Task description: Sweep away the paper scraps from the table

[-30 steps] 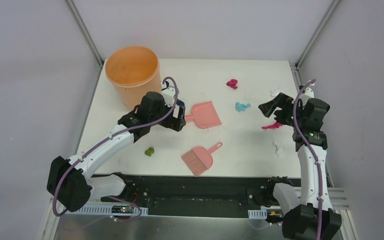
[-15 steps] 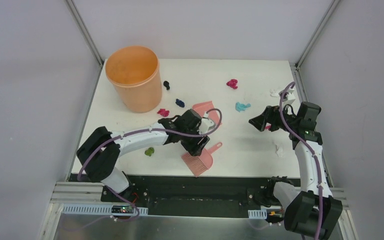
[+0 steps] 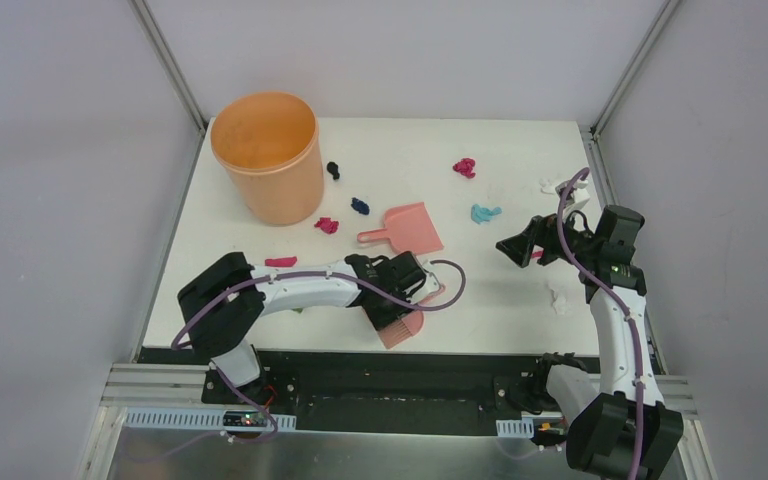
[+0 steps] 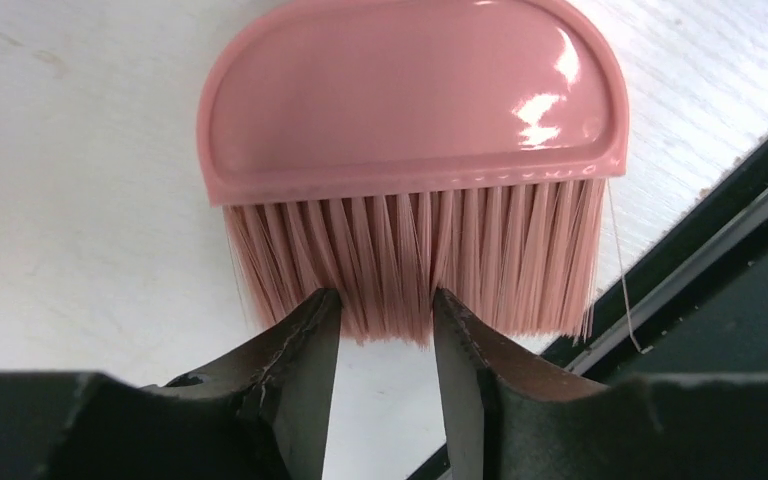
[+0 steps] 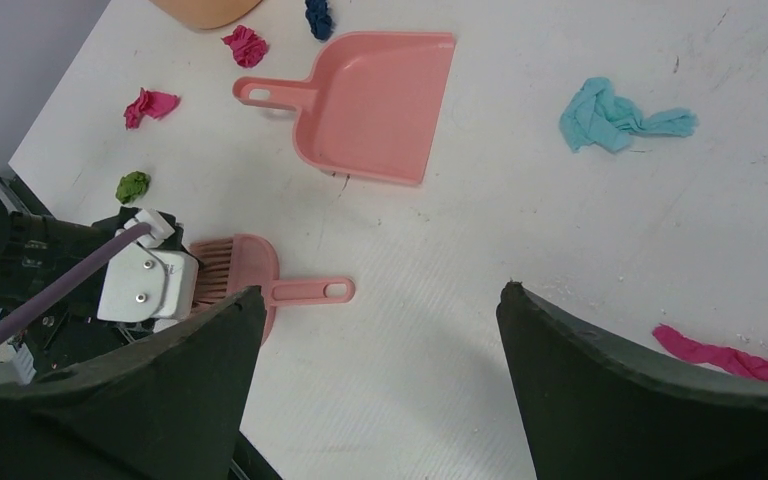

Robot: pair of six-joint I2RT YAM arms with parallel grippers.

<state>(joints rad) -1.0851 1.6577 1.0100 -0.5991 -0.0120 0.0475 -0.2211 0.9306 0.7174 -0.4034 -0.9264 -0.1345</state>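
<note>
Overall one brush [image 4: 410, 110], one dustpan [image 5: 375, 105], one teal scrap [image 5: 610, 115]

Surface: flat matte white tabletop [image 3: 490, 290], plain, edged in black. Crumpled paper scraps [image 5: 600, 115] in teal, magenta, olive green, dark blue, black and white. Pink plastic hand brush [image 4: 410, 100] with a glossy back and bristles of a matching dusty pink. Pink plastic dustpan [image 5: 380, 105] — same shade. Round orange plastic bucket [image 3: 270, 160], uniform colour. Arm cable [image 5: 50, 292] — purple.
</note>
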